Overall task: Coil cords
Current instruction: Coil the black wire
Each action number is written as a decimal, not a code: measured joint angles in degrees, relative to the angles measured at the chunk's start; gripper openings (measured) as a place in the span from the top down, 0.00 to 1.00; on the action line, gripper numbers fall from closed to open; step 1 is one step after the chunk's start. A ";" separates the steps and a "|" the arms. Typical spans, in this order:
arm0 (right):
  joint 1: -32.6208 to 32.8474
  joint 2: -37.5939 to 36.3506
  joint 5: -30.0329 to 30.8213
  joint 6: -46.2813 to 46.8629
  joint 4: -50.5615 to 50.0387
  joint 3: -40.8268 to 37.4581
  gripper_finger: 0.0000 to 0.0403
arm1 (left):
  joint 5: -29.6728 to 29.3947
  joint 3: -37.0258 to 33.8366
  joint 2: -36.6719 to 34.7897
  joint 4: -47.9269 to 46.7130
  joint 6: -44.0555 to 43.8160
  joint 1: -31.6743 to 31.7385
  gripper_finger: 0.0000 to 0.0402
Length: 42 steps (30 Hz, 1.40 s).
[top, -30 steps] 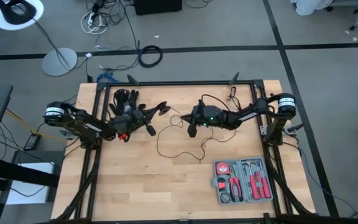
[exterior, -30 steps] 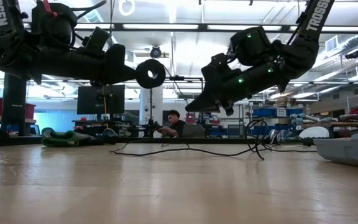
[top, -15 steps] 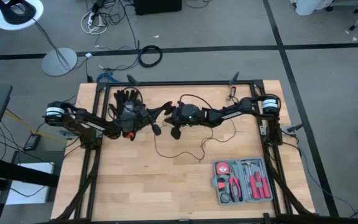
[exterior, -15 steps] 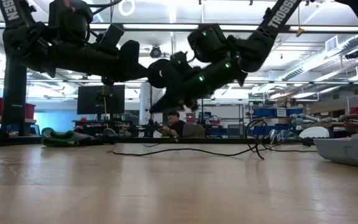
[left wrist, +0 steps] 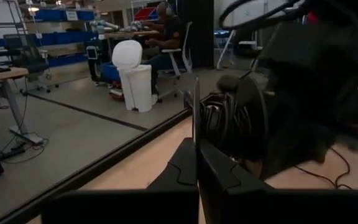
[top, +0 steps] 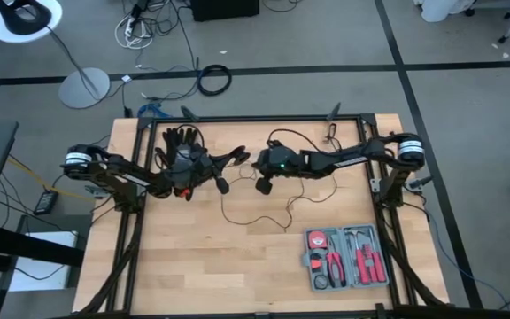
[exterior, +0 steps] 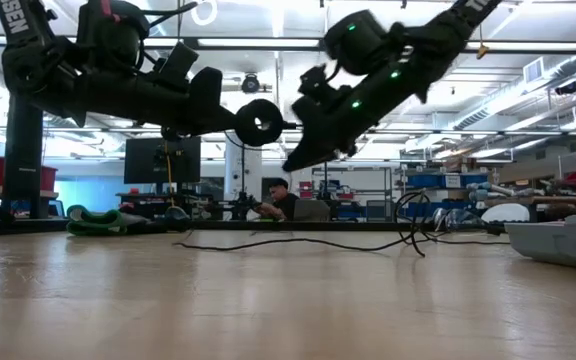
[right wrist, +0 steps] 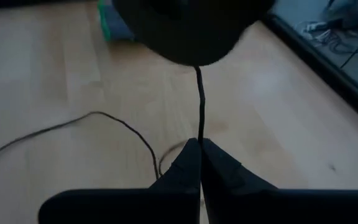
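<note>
A wooden table is sitting in a workshop, with a grey tool case lying near its right front corner. From above, the left gripper and right gripper are meeting over the middle, while the thin black cord is looping across the boards below them. At table height, the round disc is hanging between the two grippers, clear of the table. In the left wrist view, the fingers are pressing together on the thin rim of the disc. In the right wrist view, the fingers are pinching the cord, which is running taut up to the disc.
</note>
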 joint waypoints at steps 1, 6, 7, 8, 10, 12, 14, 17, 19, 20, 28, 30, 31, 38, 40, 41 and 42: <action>0.01 -1.28 0.00 -0.06 0.93 -1.16 1.00 | -0.13 -0.15 -0.01 -0.43 -0.78 0.00 1.00; 0.11 -5.35 -2.60 -0.99 3.49 -3.08 1.00 | -0.92 -0.21 0.00 -2.81 -2.71 0.04 1.00; 0.15 -5.56 -3.14 -1.13 3.45 -2.91 1.00 | -0.92 -0.23 0.00 -2.98 -2.71 0.04 1.00; 0.15 -5.54 -4.00 -1.39 3.41 -2.52 1.00 | -0.94 -0.21 0.00 -2.92 -2.71 0.04 1.00; 0.15 -5.32 -5.46 -1.70 3.41 -1.87 1.00 | -1.07 -0.23 0.00 -2.64 -2.71 0.08 1.00; 0.15 -5.31 -7.00 -1.93 3.37 -1.70 1.00 | -1.22 -0.23 0.00 -2.46 -2.72 0.13 1.00; 0.28 -5.31 -7.21 -1.93 3.29 -1.66 1.00 | -1.79 -0.23 0.00 -2.57 -2.93 0.13 1.00; 0.31 -5.31 -8.00 -1.02 2.98 -1.65 1.00 | -1.97 -0.23 0.00 -2.14 -3.95 0.13 1.00; 0.31 -4.85 -8.00 0.78 1.12 -1.61 1.00 | -1.99 -0.23 0.00 -0.47 -3.92 0.13 1.00; 0.25 -4.34 -8.04 1.59 0.63 -1.61 1.00 | -1.97 -0.23 0.00 0.64 -3.91 0.13 1.00; 0.27 2.93 -17.12 4.46 5.97 0.15 1.00 | -1.51 -0.23 0.00 2.14 -5.27 1.11 1.00; 0.39 5.63 -19.91 4.52 6.85 2.28 1.00 | -1.51 -0.14 0.00 2.37 -5.62 1.49 1.00; 0.60 6.73 -21.42 4.14 6.92 3.24 1.00 | -1.58 -0.07 0.00 2.30 -5.65 1.69 1.00; 1.22 8.52 -24.86 -2.72 5.97 9.06 1.00 | -1.71 0.16 0.02 -1.94 -5.72 2.78 1.00; 0.80 7.26 -25.00 -4.51 4.91 10.06 1.00 | -1.63 0.06 0.00 -4.06 -5.86 2.78 1.00; 0.51 6.64 -25.05 -5.36 4.33 10.91 1.00 | -1.05 0.12 0.02 -5.13 -6.27 2.78 1.00; 0.19 5.89 -24.99 -6.03 3.50 11.62 1.00 | -0.64 0.11 0.05 -6.05 -6.77 2.76 1.00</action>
